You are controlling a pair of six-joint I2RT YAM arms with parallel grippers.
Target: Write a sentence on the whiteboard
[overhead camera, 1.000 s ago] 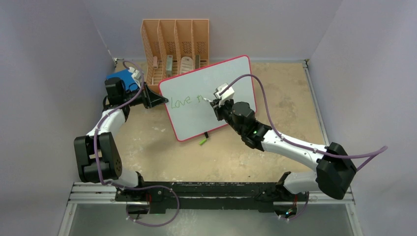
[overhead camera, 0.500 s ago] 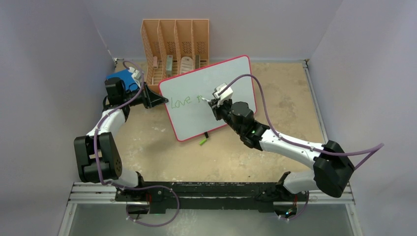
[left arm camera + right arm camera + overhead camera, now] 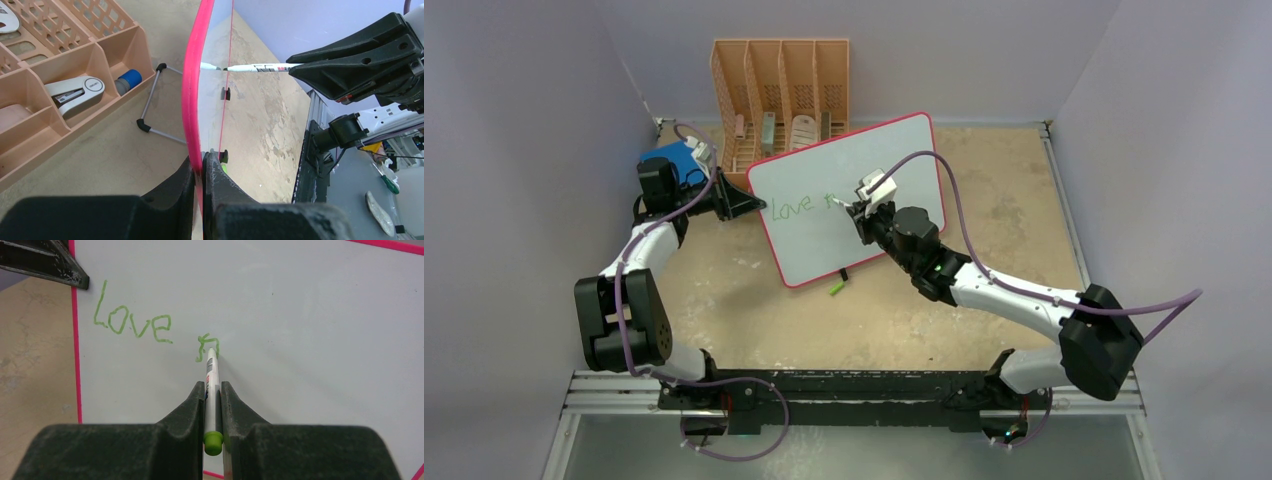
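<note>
Top external: whiteboard (image 3: 904, 150) clamped, marker (image 3: 211, 367) on it

The whiteboard stands mid-table, with a rack (image 3: 781, 90) at its 11 o'clock. The left gripper (image 3: 201, 167) pinches its pink rim at the 9 o'clock edge. The right gripper (image 3: 212, 390) is pressed tight on the green marker, whose tip touches the surface. The sentence (image 3: 134, 325) reads "Love", with a partial letter at its 3 o'clock.

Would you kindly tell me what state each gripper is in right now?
Left gripper: closed on the red-pink rim of the glossy white whiteboard.
Right gripper: closed on the slim white marker with a green end.
</note>
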